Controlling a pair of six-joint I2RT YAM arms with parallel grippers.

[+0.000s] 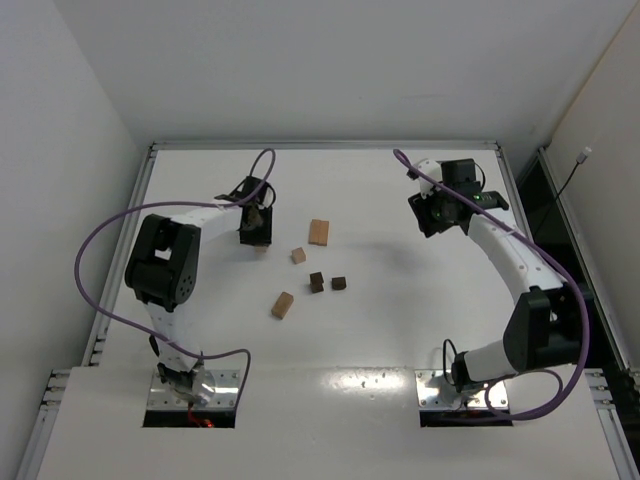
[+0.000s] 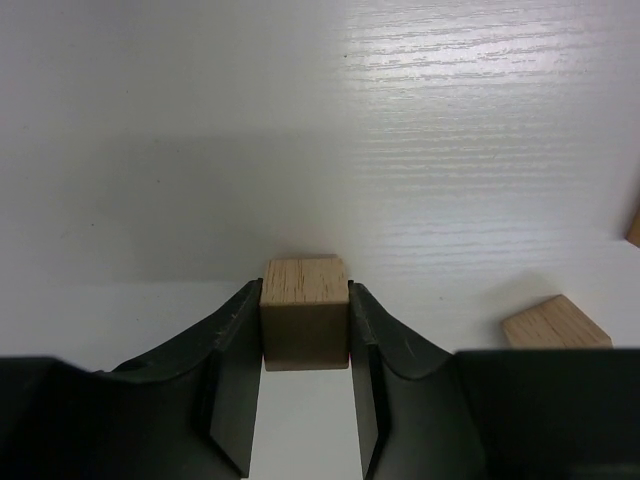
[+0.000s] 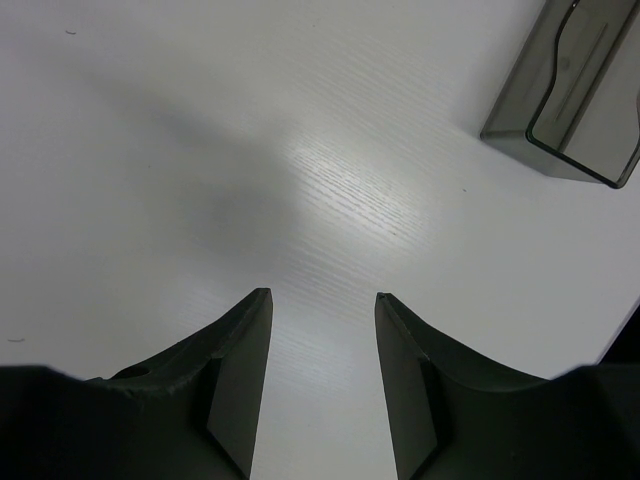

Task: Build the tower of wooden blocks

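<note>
The wood block tower is not standing anywhere yet: its pieces are lying loose and single around the middle of the counter [image 1: 400,330]. None of them is sitting on another. One light tan cube [image 2: 305,315] is being pinched by the left end effector [image 1: 256,232], with a finger pressing flat on each side face. Whether the cube is resting on the counter or hanging just clear of it cannot be told.

The cube is sitting right out at the fingertips, so little pad is bearing on it. A quick lift or swing is likely to be the moment it twists or slips free. A flat tan block [image 2: 557,322] is lying just beside the right-hand finger and is risking a nudge if the arm sweeps that way.

Further out, a larger tan block [image 1: 319,232], a small tan block [image 1: 298,255], a slanted tan block [image 1: 282,305] and two dark cubes [image 1: 316,282] [image 1: 339,283] are waiting close together. A careless descent among them is liable to scatter the pieces. Any off-centre placement on so small a base is risking a topple.

The right end effector [image 3: 323,295] is hovering well apart from all of this, with its fingers apart and nothing between them. It is near the dark tray [image 3: 565,90].
</note>
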